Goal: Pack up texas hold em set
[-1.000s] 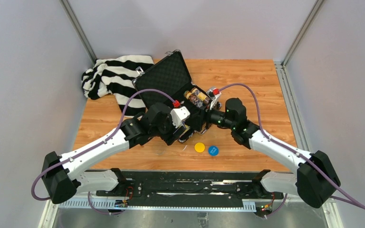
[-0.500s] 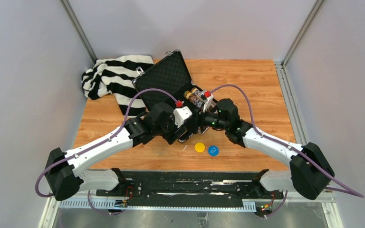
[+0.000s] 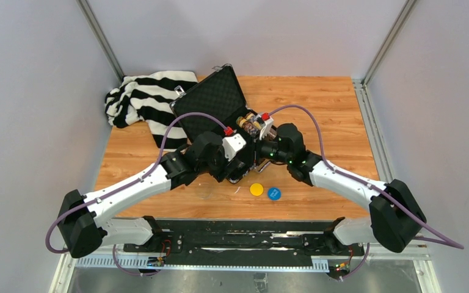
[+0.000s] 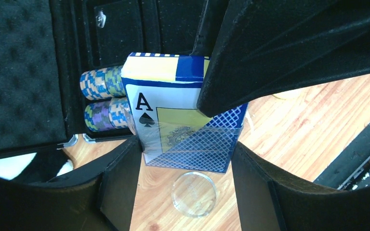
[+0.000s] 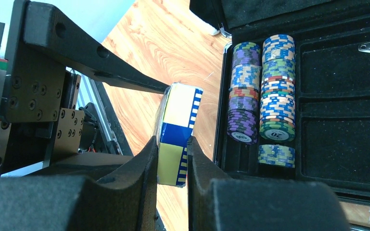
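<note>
The black case [image 3: 210, 101] lies open at the back of the table, with rows of multicoloured chips [image 5: 270, 91] in its base [image 5: 347, 154]. Just in front of the case, a blue and yellow card box [image 4: 183, 125] is held above the wood. My left gripper [image 4: 185, 159] grips its narrow edges with its fingertips. My right gripper [image 5: 171, 142] is shut on the flat faces of the same card box [image 5: 176, 134]. A clear disc [image 4: 193, 193] lies on the table beneath the box. A yellow disc [image 3: 256, 189] and a blue disc [image 3: 273, 193] lie near the front edge.
A black-and-white striped cloth [image 3: 146, 97] is bunched at the back left, beside the case lid. Both arms meet in the middle of the wooden table [image 3: 323, 104]. The black rail [image 3: 232, 235] with the arm bases runs along the near edge.
My right arm has moved only a little and its jaws have closed onto the card box. The left arm has hardly moved and has kept its hold.
</note>
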{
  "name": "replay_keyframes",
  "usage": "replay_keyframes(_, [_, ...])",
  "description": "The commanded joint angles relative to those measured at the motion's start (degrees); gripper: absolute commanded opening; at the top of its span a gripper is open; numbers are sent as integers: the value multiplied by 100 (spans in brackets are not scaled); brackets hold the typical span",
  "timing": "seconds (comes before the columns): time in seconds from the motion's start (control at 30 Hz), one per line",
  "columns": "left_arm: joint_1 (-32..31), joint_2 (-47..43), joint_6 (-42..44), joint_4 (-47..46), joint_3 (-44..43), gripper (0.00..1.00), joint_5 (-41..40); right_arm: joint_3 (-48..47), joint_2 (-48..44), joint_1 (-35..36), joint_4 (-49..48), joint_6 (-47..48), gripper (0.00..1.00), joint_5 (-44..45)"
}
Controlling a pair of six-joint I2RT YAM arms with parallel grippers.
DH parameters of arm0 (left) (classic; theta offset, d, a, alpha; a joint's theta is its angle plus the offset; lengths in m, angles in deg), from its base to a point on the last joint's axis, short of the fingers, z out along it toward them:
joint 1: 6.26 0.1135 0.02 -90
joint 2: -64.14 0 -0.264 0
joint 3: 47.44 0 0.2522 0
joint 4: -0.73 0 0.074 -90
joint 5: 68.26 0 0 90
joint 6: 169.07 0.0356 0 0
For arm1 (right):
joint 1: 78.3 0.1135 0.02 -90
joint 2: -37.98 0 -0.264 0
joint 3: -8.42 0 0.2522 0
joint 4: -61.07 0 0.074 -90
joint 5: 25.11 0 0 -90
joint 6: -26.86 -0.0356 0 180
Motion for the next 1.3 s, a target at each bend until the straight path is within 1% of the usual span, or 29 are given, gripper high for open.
replay_keyframes(0.0, [-38,-273,-204,-333,139,63,-465,-272,75,-117,-136,211,1,-21])
replay_keyframes(0.03, [-38,-331,-301,-393,185,67,-639,-296,101,-215,-210,168,1,-47])
replay_keyframes(0.07, [-38,-383,-419,-432,223,73,-906,-343,141,-318,-261,137,1,-77])
replay_keyframes(0.1, [-38,-428,-490,-462,256,79,-1076,-409,200,-443,-287,142,1,-103])
replay_keyframes(0.13, [-36,-470,-546,-494,289,88,-1208,-500,265,-569,-272,155,1,-103])
replay_keyframes(0.2, [-31,-532,-675,-561,357,100,-1481,-696,428,-832,-264,194,1,-153])
replay_keyframes(0.23, [-30,-561,-784,-631,390,98,-1585,-814,537,-936,-253,218,1,-225])
replay_keyframes(0.33, [47,-683,-1154,-880,561,98,-1649,-1311,956,-1134,-57,565,1,-309])
replay_keyframes(0.43, [241,-836,-1533,-1229,820,98,-1415,-1884,1451,-1207,237,986,1,-385])
replay_keyframes(0.53, [467,-1018,-1847,-1458,1021,98,-1177,-2398,2050,-1332,290,1144,1,-708])
replay_keyframes(0.63, [661,-1255,-1930,-1524,1182,98,-1125,-2822,2648,-1491,287,1155,1,-1009])
replay_keyframes(0.77, [941,-1736,-1997,-1516,1416,98,-1300,-3233,3238,-1598,330,1216,1,-1124])
replay_keyframes(0.87, [1279,-2101,-2177,-1590,1630,98,-1352,-3555,3610,-1619,511,1263,1,-1215])
replay_keyframes(1.0, [1543,-2302,-2184,-1643,1757,98,-1280,-3745,3966,-1619,624,1291,1,-1316])
replay_keyframes(1.27, [1569,-1979,-2173,-1816,1752,98,-1166,-3665,3842,-1619,1157,1572,1,-1253])
